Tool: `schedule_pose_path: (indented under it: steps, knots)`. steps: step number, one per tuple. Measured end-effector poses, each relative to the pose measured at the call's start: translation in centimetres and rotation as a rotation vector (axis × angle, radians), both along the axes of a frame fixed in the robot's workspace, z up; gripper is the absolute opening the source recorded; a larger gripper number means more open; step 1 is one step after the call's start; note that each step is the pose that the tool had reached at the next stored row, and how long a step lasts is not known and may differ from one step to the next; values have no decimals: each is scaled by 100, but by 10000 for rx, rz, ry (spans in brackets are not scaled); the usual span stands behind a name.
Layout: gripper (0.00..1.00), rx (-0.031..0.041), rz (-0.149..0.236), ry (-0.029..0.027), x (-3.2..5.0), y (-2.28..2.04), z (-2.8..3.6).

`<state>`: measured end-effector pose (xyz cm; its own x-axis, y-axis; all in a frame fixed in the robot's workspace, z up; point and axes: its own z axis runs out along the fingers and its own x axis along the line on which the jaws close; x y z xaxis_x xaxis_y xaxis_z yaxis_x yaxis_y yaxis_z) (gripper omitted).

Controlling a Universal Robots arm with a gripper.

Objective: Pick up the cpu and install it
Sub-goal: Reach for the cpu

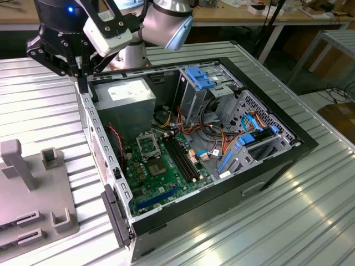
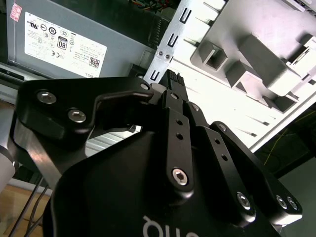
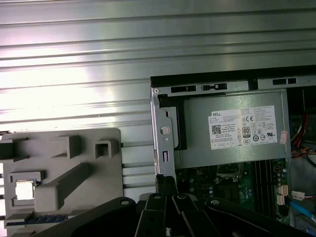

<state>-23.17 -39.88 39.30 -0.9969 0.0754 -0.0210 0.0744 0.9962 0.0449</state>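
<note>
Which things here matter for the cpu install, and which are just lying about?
Job:
cpu
tray holding it
socket
hand

Lying about:
power supply
blue drive cages
cables

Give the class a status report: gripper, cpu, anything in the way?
Gripper shut, empty, at the case's side wall. Cpu lies in grey holder, outside that wall. Nothing covering it.

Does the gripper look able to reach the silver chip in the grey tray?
Probably yes: the chip lies uncovered in the tray, and the gripper hangs nearby at the edge of the computer case.
</note>
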Motion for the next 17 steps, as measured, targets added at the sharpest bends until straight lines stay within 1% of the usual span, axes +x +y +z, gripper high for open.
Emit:
schedule_pose_path:
  steps: [17]
  knots:
    - [11,0,2,-1,-91,0,0]
